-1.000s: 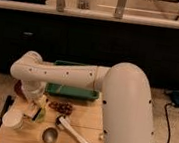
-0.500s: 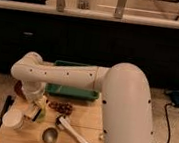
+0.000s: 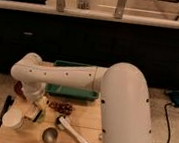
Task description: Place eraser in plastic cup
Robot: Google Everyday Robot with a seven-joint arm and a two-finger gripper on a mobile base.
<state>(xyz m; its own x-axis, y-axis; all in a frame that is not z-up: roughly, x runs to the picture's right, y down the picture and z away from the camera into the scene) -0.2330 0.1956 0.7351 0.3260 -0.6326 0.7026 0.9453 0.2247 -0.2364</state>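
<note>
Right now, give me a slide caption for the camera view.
Robot claw poised beside the plastic cup, green tray behind.

The whitish gripper point(image 3: 35, 106) hangs over the tan table point(image 3: 83, 123), cream-white plastic cup point(image 3: 13, 119) at its eight o'clock, green tray point(image 3: 72, 91) at two o'clock.

The scene is dim and warm-toned. Light falls from above: the big white robot arm point(image 3: 124, 101) is brightest along its upper curve and greys underneath, and the pale ledge point(image 3: 116, 18) across the top catches a bright band. The dark cabinet fronts point(image 3: 112, 44) sink into near-black. The gripper point(image 3: 36, 106) hangs in the arm's shade over the left part of the light wooden table point(image 3: 83, 123), just beside the small cream-white plastic cup point(image 3: 14, 119). The shiny grey metal round cup point(image 3: 49, 136) gives a dull sheen. Everything looks soft, with smeared edges.
</note>
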